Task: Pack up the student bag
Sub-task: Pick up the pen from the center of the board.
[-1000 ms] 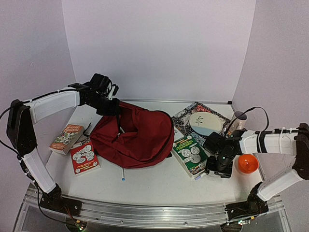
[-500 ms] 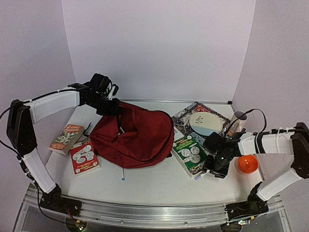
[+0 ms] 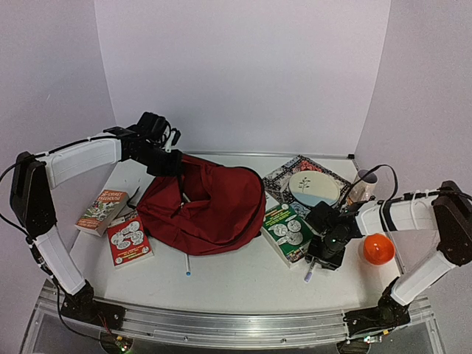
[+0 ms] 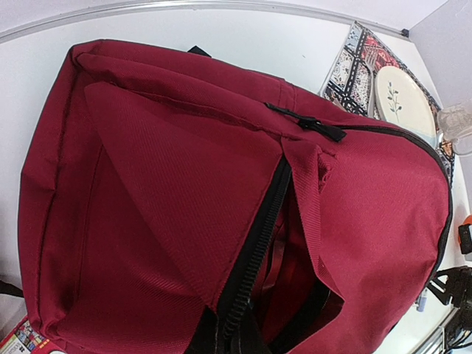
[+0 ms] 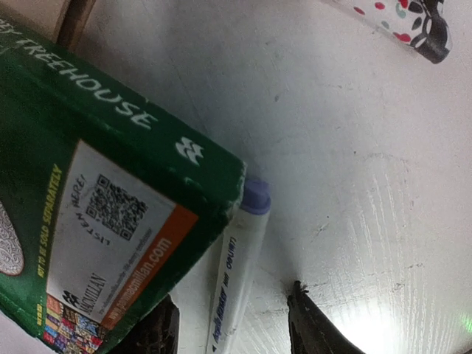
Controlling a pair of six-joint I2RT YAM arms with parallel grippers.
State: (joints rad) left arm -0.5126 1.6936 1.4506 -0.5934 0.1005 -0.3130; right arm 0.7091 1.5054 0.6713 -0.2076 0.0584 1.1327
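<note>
My right pincer (image 5: 232, 313) is spread, one finger on each side of the marker (image 5: 236, 251). The marker lies tight against the green book (image 5: 110, 169) on the pincer's left, so closing could snag the book's corner. The top view shows the red bag (image 3: 210, 203) well to its left, with my left pincer (image 3: 166, 161) at the bag's rim. Whether that one is gripping, I cannot tell.
</note>
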